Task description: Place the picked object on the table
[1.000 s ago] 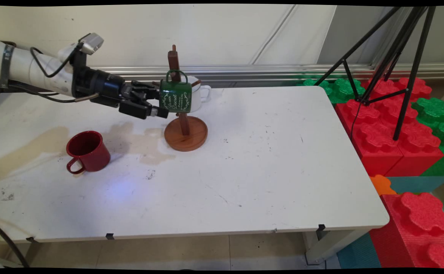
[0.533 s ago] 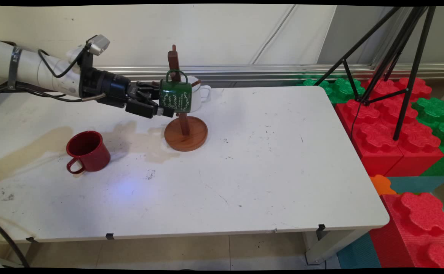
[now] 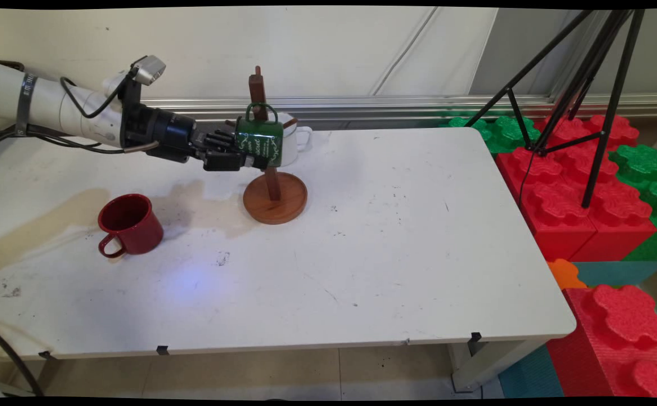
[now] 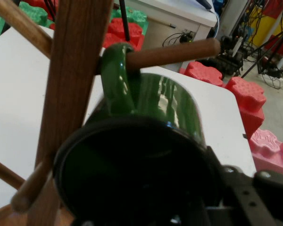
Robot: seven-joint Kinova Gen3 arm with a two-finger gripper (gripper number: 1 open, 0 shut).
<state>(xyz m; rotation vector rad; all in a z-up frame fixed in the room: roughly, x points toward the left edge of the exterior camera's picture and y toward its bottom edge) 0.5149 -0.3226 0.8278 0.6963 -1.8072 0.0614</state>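
Note:
A green enamel mug [image 3: 262,144] hangs by its handle on a peg [image 4: 174,52] of the wooden mug tree [image 3: 275,198] at the table's back middle. My gripper [image 3: 245,158] comes in level from the left and is shut on the mug's rim. In the hand view the mug's dark mouth [image 4: 132,174] faces me. One finger [image 4: 247,194] lies outside the wall at the right; the other is hidden. The mug's handle [image 4: 117,75] loops over the peg beside the post [image 4: 75,70]. A white mug [image 3: 296,138] hangs behind the green one.
A red mug [image 3: 131,223] stands upright on the white table [image 3: 396,254] at the left, handle toward the front. A brownish stain spreads between it and the tree's base. A black tripod [image 3: 587,84] and red and green foam blocks [image 3: 576,192] stand past the right edge.
The arm has pushed right toward the mug and the fingers have drawn together on its rim. The green mug has tilted slightly on its peg.

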